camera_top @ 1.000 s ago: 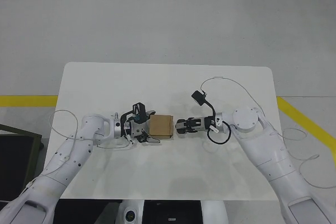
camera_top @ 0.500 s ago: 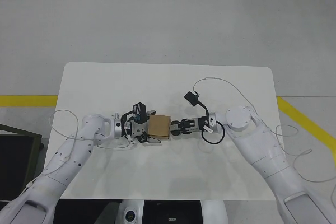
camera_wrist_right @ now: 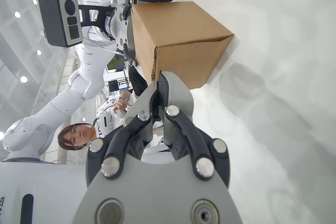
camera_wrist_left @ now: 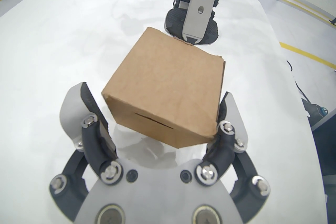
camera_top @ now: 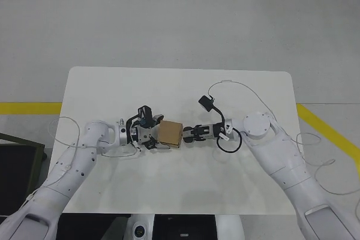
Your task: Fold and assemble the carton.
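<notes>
1. Carton (camera_top: 170, 134) lies at one end between the jaws of the left gripper (camera_wrist_left: 156, 93). The jaws stand apart, with one finger touching a corner and the other just beside the wall.
2. The right gripper (camera_wrist_right: 160, 76) has its jaws together, tips pressed on the opposite side, at a flap seam.
3. It sits between both grippers near the middle of the white table (camera_top: 228, 90), seemingly tilted.
4. It looks nearly done: the faces in sight are squared and closed. The seam at the right tips gapes slightly, so seating that flap is probably what is left.

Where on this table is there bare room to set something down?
On the table, the far strip beyond the carton is bare up to the cable; so is the near strip between both arms. Crowded: the middle, where left gripper and right gripper meet the carton.
</notes>
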